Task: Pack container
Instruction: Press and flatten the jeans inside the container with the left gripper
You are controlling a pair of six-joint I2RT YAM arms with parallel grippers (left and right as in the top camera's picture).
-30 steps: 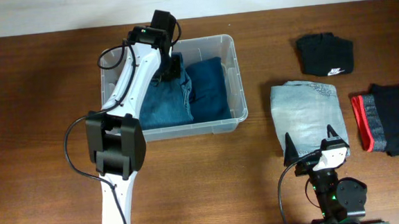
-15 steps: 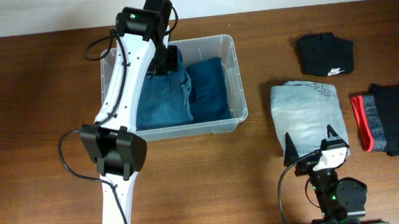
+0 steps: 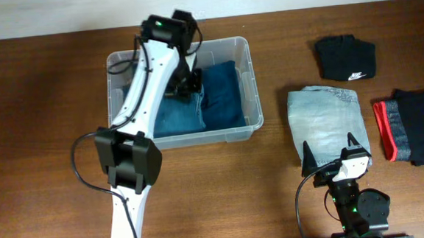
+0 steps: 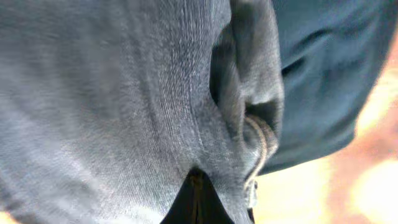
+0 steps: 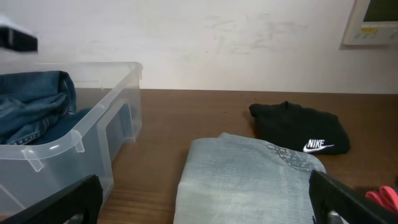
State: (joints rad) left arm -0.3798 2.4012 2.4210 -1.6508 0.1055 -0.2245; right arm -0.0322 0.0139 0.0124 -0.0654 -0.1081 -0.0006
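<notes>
The container [image 3: 198, 139], a clear plastic bin, stands left of the table's middle. Blue jeans [image 3: 169, 116] lie in its left half and a darker blue folded garment [image 3: 222, 92] in its right half. My left gripper [image 3: 193, 84] is down inside the bin between the two. In the left wrist view its shut tips [image 4: 196, 202] press into the jeans' denim [image 4: 118, 106], with the darker garment [image 4: 323, 68] beside it. My right gripper [image 3: 330, 153] stands open near the front edge, over the near end of folded light-blue jeans [image 5: 249, 180].
A black Nike garment [image 3: 346, 57] lies at the back right. A dark garment with a red and grey band [image 3: 415, 125] lies at the right edge. The right wrist view shows the container's near corner [image 5: 74, 146] at left and a wall behind.
My left arm has swung from the bin's back-left wall toward its middle, the shut gripper now higher. The right arm has not moved.
</notes>
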